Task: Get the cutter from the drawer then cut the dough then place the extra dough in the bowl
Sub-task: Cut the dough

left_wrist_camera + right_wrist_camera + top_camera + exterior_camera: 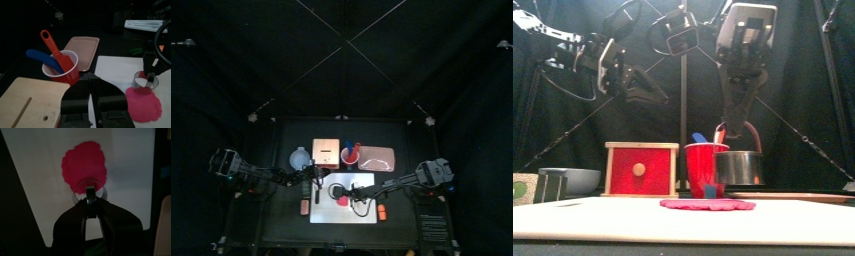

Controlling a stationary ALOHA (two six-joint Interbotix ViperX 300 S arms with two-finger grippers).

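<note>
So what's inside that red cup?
The red cup holds a blue plastic tool and a red plastic tool, both sticking out above its rim. Their lower ends and the cup's bottom are hidden by its wall.

Pink dough [708, 204], wht board [593, 221], red cup [706, 166], silver cutter [740, 170]

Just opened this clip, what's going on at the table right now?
The right claw grips the metal cutter by its wire handle and holds it at the edge of the pink dough on the white cutting board. The dough looks whole, with no ring cut out. The left claw, shut and empty, hangs near the red cup and the wooden box.
</note>
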